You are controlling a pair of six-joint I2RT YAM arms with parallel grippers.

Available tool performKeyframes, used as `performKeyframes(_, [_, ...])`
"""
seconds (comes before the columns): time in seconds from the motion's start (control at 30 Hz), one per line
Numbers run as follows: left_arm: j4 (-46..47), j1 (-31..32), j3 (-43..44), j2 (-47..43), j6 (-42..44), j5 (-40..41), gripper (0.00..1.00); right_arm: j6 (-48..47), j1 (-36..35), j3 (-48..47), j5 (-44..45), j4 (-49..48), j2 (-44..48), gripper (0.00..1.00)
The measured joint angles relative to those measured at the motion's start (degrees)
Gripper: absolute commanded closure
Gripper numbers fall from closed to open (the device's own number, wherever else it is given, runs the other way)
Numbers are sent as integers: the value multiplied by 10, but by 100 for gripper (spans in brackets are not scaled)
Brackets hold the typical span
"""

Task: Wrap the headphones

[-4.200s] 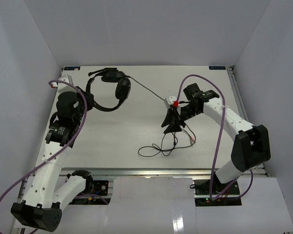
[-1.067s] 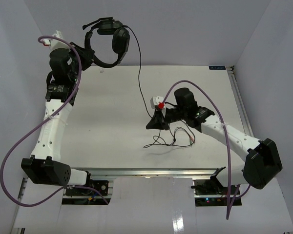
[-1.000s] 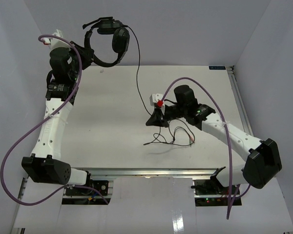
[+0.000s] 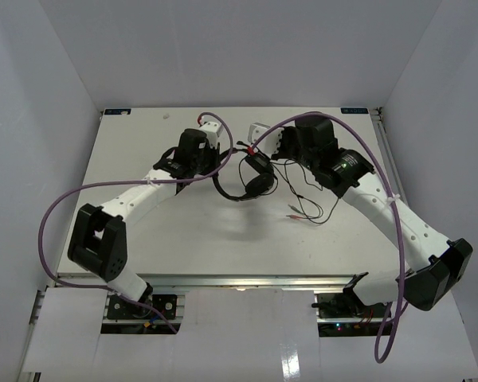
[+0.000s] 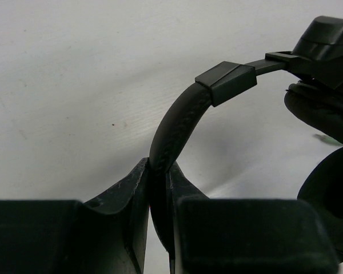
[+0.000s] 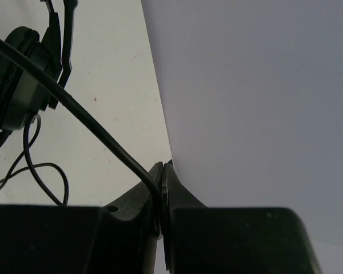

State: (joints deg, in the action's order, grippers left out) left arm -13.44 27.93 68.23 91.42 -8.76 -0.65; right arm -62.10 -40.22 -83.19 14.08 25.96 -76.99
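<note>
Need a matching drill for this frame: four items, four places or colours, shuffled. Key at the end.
1. headband
2. cord
3. loose cord end
4. arm cable

A. purple
B. lying on the table
C. pinched in the right gripper
D. clamped in the left gripper

Pairs: 1-D, 2-C, 3-B, 4-A

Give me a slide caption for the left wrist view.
Left gripper shut on the headphones at the headband, over the white table.
</note>
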Motion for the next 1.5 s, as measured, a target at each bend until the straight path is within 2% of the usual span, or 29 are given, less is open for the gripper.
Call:
performKeyframes(0.3, [21,47,-83,-149,2,-73,100,26,93,32,-124,-47,-7,92])
performKeyframes(0.47, [25,72,-104,-208,2,-106,100,56,101,15,-180,-56,-32,92])
performKeyframes(0.83, [14,112,-129,-215,-6,-124,100,110,101,-47,-250,-65,-79,92])
performKeyframes(1.1, [14,116,-129,-220,-23,-131,100,126,104,-40,-264,-67,-110,92])
performKeyframes(1.5, [9,119,-126,-279,-50,-138,100,181,120,-17,-316,-61,-165,92])
